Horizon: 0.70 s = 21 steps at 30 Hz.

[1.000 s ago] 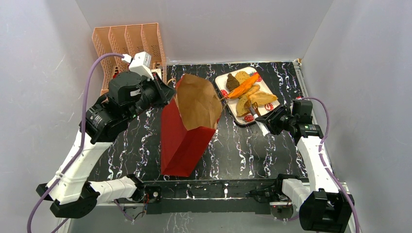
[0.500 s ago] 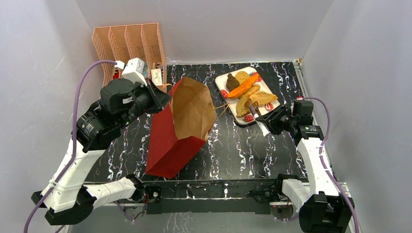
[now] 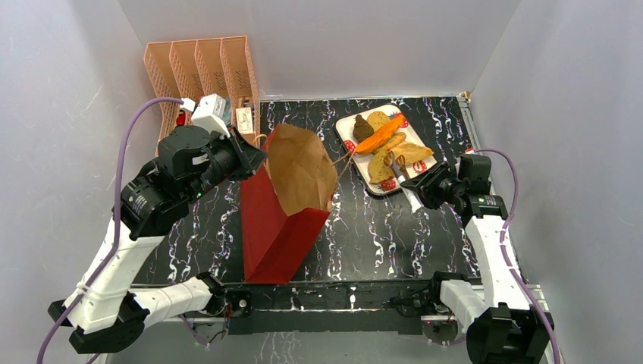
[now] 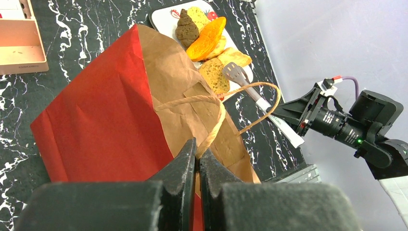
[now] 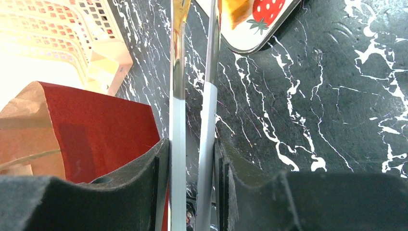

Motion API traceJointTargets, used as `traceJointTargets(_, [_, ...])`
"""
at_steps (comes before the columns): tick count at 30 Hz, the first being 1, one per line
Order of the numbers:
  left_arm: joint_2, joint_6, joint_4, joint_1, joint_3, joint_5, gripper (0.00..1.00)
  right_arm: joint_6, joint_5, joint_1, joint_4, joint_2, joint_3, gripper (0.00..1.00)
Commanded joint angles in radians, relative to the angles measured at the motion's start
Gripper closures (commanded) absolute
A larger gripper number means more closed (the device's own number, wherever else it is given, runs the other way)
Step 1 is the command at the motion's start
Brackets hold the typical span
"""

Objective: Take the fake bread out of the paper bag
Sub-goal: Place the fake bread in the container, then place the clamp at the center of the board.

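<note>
The black table [image 3: 364, 227], veined white like marble, carries the tall paper bag [image 3: 280, 227], glossy red outside and creased brown kraft inside, leaning. The left gripper [image 4: 197, 159] pinches its thin cord handle [image 4: 211, 98]. Fake bread [image 3: 379, 136], in tan, orange and lumpy brown, lies on a strawberry-printed plate [image 3: 419, 165]. The right gripper [image 5: 192, 159] clamps flat shiny tongs [image 5: 177, 96].

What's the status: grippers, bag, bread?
Left gripper shut on cord handle of glossy red paper bag, bag tilted. Right gripper shut on metal tongs. Fake bread pieces on strawberry-print plate. Nothing in the way.
</note>
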Motion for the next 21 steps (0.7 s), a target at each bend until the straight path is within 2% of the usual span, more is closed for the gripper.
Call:
traceJointTargets(1, [-0.016, 0.006, 0.016, 0.006, 0.005, 0.012, 1.0, -0.007, 0.008, -0.006, 0.044, -0.029, 0.071, 0.68])
traceJointTargets(14, [-0.018, 0.028, 0.051, 0.006, -0.021, 0.03, 1.0, 0.006, 0.031, -0.005, 0.052, -0.044, 0.101, 0.69])
traceJointTargets(21, [-0.015, 0.041, 0.065, 0.006, -0.028, 0.036, 1.0, 0.006, 0.043, -0.006, 0.057, -0.044, 0.143, 0.76])
